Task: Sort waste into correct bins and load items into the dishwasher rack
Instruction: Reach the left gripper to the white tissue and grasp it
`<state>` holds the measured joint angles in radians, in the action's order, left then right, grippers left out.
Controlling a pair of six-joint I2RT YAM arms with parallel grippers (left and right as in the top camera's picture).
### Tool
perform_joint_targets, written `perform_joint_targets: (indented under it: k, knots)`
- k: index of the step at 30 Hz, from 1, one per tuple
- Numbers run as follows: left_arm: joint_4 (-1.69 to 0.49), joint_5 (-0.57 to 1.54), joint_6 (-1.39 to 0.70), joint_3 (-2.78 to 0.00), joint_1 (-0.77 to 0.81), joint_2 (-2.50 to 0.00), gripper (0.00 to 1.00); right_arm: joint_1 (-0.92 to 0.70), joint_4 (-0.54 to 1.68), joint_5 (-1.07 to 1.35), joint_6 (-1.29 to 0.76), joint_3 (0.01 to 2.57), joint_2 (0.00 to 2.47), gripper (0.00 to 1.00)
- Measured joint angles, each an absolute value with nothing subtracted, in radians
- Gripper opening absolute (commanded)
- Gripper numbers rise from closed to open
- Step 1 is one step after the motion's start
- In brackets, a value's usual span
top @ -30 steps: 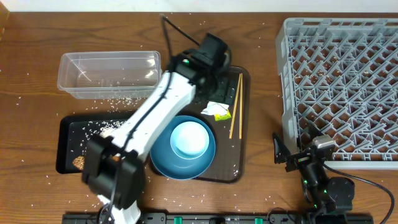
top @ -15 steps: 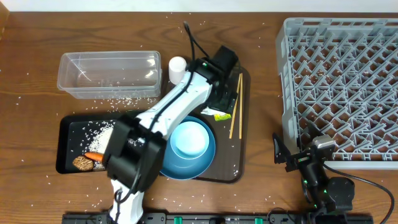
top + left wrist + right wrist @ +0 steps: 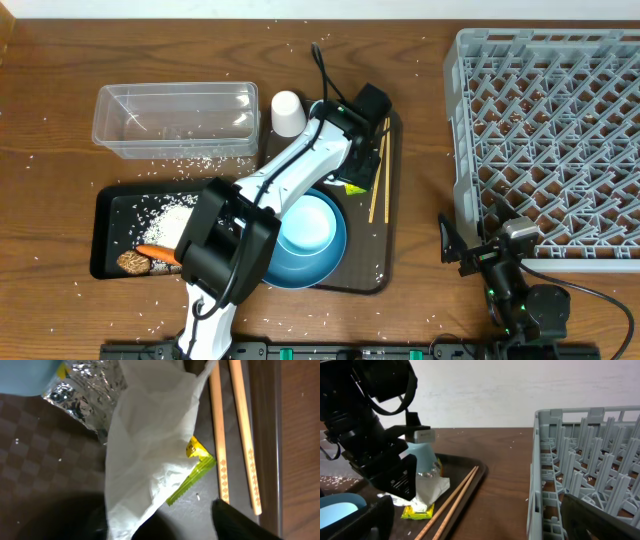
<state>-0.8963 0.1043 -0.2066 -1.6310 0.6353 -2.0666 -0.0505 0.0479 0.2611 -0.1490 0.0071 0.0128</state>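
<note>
Overhead, the wrapper (image 3: 352, 181) is seen lying on the brown tray (image 3: 390, 262). It is just at 9 o'clock from the chopsticks (image 3: 379, 185) and at 1 o'clock from the plate (image 3: 338, 258). The left gripper (image 3: 350, 170) is held right over it.

In the left wrist view, the wrapper's white part is stretched long from 12 o'clock to 6 o'clock. Its silver end is at 11 o'clock. Its yellow-green corner is pointed to 4 o'clock, just beside the nearer chopstick. The lower end of the wrapper is seen between the two dark fingers (image 3: 240, 521). These are spread apart, and the wrapper is not pinched.

The chopsticks are laid side by side, long from 12 o'clock to 6 o'clock, with the tops leaned a little to 1 o'clock.

The bowl (image 3: 305, 225) is set in the plate. A white cup (image 3: 288, 113) is stood at 3 o'clock from the tub (image 3: 175, 120). The carrot (image 3: 155, 252) is laid in the black tray (image 3: 105, 215).

The right gripper (image 3: 468, 240) is parked at 7 o'clock from the rack (image 3: 550, 140), with its fingers spread wide and nothing held.
</note>
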Motion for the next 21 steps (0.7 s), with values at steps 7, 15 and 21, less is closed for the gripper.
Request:
perform_joint_targets:
  k: [7, 15, 21]
  knots:
    - [-0.902, 0.101, -0.204, -1.631, 0.637, -2.067, 0.4, -0.051, 0.048, 0.261, -0.149, 0.007, 0.013, 0.99]
    - [-0.902, 0.062, -0.202, -1.631, 0.637, -2.068, 0.39, -0.051, 0.048, 0.261, -0.149, 0.007, 0.013, 0.99]
    - [-0.902, 0.049, -0.205, -1.631, 0.637, -2.105, 0.26, -0.051, 0.048, 0.261, -0.149, 0.007, 0.013, 0.99]
